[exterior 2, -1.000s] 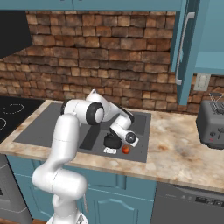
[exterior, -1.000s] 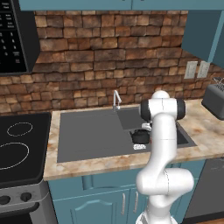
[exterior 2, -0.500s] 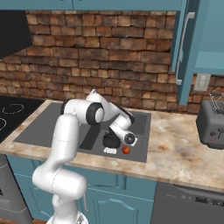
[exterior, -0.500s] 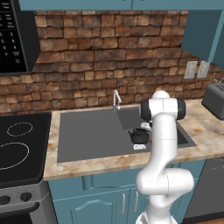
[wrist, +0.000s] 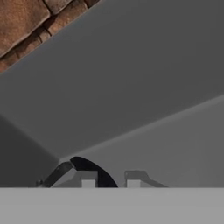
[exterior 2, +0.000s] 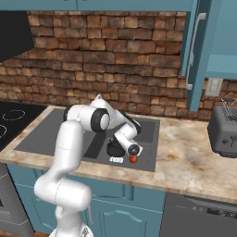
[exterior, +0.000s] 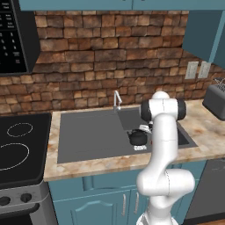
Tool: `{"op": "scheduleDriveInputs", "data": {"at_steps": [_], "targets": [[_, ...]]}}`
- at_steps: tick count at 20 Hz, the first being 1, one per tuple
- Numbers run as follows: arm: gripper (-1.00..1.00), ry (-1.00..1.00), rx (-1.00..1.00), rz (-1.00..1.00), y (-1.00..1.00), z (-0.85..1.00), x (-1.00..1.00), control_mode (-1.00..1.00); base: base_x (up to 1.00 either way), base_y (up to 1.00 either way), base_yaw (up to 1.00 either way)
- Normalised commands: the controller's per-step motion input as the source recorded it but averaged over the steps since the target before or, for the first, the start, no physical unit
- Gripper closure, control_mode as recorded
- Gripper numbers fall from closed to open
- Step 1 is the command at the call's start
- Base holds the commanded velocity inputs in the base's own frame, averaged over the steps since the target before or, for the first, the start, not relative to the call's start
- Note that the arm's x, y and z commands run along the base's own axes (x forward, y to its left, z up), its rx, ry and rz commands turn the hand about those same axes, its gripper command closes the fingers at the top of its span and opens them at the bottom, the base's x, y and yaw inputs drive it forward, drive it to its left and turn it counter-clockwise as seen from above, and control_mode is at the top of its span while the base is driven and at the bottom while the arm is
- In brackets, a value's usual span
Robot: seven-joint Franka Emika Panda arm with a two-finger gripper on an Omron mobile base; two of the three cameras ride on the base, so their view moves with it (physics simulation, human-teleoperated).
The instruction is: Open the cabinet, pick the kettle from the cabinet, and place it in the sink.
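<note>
The small black kettle sits low inside the dark grey sink, near its front right part. My gripper reaches down into the basin and is shut on the kettle's arched handle. From the right side, the kettle lies just left of my hand, inside the sink. In the hand view the kettle's black handle curves between my fingertips, with the grey sink wall ahead. The teal wall cabinet stands with its door swung open at the upper right.
A chrome faucet rises at the sink's back edge. A grey toaster stands on the beige counter to the right. The black stovetop lies to the left, with a microwave above it. Brick wall behind.
</note>
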Motion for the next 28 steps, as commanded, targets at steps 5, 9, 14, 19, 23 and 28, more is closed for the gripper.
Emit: {"op": "scheduleDriveInputs", "data": {"at_steps": [5,9,14,19,23,28], "targets": [[1.0,0.0,-0.01,0.0,0.0,-0.12,0.03,-1.0,0.0,0.0,0.0],[1.0,0.0,-0.01,0.0,0.0,-0.06,0.06,-1.0,0.0,0.0,0.0],[1.0,0.0,0.0,0.0,0.02,-0.07,0.02,-1.0,0.0,0.0,0.0],[-1.0,0.0,0.0,0.0,0.08,-0.05,0.0,-1.0,0.0,0.0,0.0],[-1.0,0.0,0.0,0.0,0.13,-0.02,0.0,-1.0,0.0,0.0,0.0],[-1.0,-0.01,0.0,0.0,0.12,0.0,0.0,-1.0,0.0,0.0,0.0]]}}
